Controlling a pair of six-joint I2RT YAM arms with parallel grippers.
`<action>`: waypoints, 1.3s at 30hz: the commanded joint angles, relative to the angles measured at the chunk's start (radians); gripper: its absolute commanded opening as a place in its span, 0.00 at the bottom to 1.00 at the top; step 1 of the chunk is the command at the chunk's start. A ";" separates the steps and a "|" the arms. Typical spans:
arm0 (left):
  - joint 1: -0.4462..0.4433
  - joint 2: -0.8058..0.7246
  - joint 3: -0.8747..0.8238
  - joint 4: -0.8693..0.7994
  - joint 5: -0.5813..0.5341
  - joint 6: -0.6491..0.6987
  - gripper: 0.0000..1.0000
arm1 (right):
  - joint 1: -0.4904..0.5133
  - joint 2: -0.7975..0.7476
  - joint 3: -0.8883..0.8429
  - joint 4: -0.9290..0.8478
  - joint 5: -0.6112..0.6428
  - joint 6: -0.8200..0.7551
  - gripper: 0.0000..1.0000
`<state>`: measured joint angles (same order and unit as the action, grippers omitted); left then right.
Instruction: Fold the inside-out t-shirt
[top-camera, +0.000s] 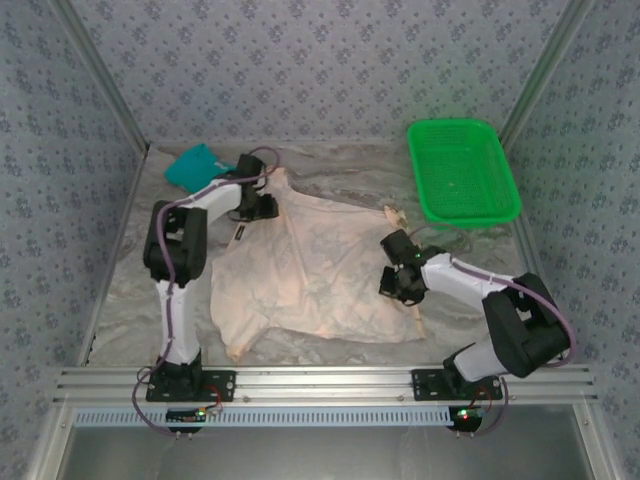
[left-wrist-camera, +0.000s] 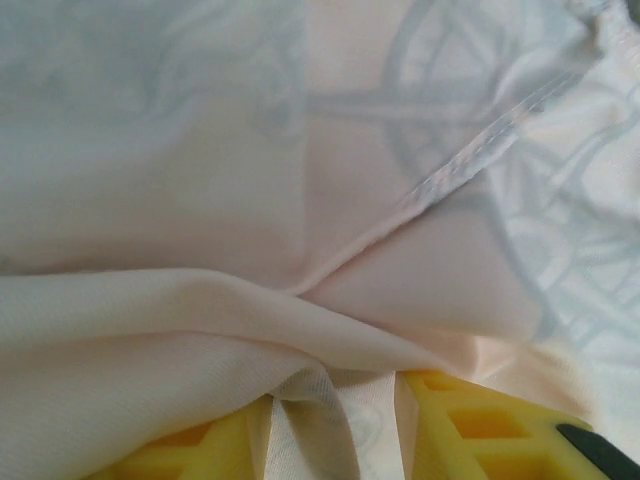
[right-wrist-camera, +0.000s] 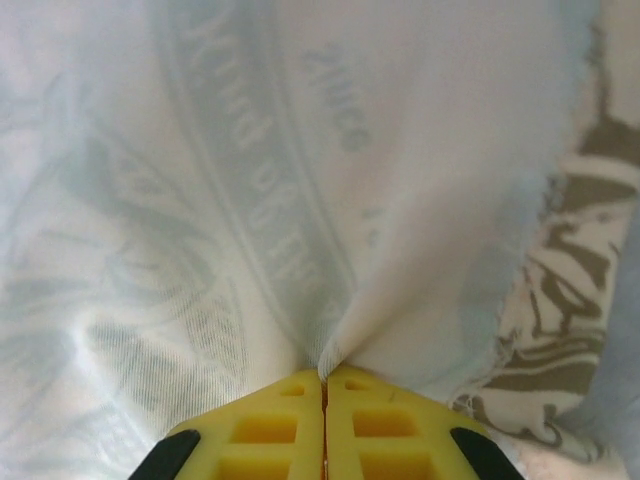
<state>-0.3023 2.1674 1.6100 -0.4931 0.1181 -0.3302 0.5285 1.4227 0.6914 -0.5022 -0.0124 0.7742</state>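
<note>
T-shirt (top-camera: 310, 270) lies spread mid surface (top-camera: 130, 310); folded shirt (top-camera: 195, 165) behind it at far left, basket (top-camera: 462, 172) behind it at far right.

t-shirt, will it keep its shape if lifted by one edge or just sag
Likely very floppy: the t-shirt lies wrinkled and puckers where the jaws of the right gripper pinch it. Probably light: thin cloth, print shows through. Pushed, it would likely bunch, not slide.

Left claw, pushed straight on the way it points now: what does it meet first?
The left claw would meet the t-shirt at once: a raised fold of pale cloth lies right at its parted jaws, with a stitched seam farther on. Depth is unclear; it may be touching.
</note>
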 joint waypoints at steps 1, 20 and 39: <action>-0.057 0.159 0.225 -0.121 -0.053 0.115 0.38 | 0.089 -0.028 -0.073 -0.023 -0.042 0.135 0.08; -0.085 0.079 0.290 -0.106 -0.102 0.120 0.43 | -0.048 0.027 0.139 0.127 -0.036 -0.269 0.37; -0.050 0.315 0.428 -0.174 -0.056 0.082 0.17 | 0.303 0.141 0.066 0.219 -0.404 -0.312 0.17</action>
<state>-0.3347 2.3657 1.9160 -0.5346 0.0353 -0.2958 0.7856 1.5257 0.7300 -0.3149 -0.2653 0.4892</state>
